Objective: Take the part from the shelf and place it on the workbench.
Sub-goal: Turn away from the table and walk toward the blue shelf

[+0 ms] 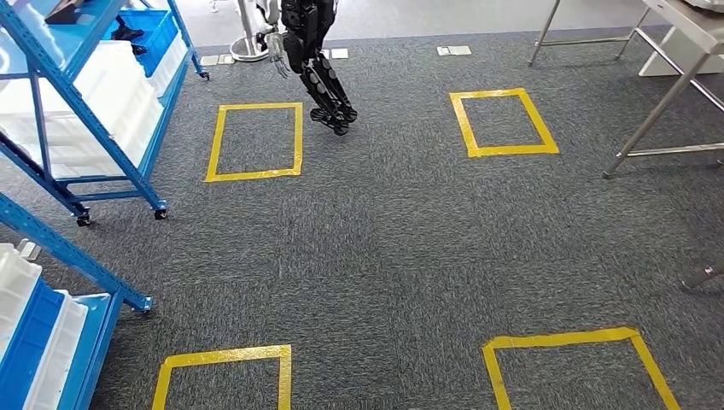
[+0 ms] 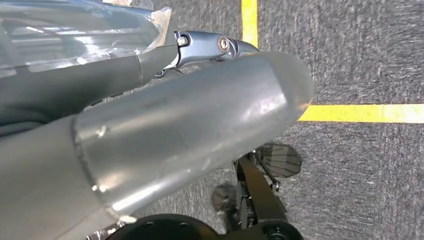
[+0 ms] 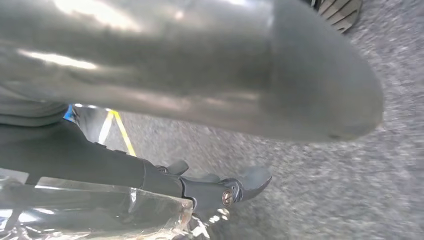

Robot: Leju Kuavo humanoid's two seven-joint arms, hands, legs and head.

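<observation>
Both arms hang over the carpet (image 1: 384,239); left hand (image 2: 190,135) and right hand (image 3: 210,65) grasp state cannot be told.

No readable text, labels, brand names, numbers or signs appear on anything in these views; the surfaces shown carry no legible writing at all.

Grey carpet floor (image 1: 384,248), four yellow tape squares (image 1: 254,141) stuck on it, blue racks on wheels (image 1: 81,111) with white and blue bins on the left, metal table legs (image 1: 657,111) at the right
</observation>
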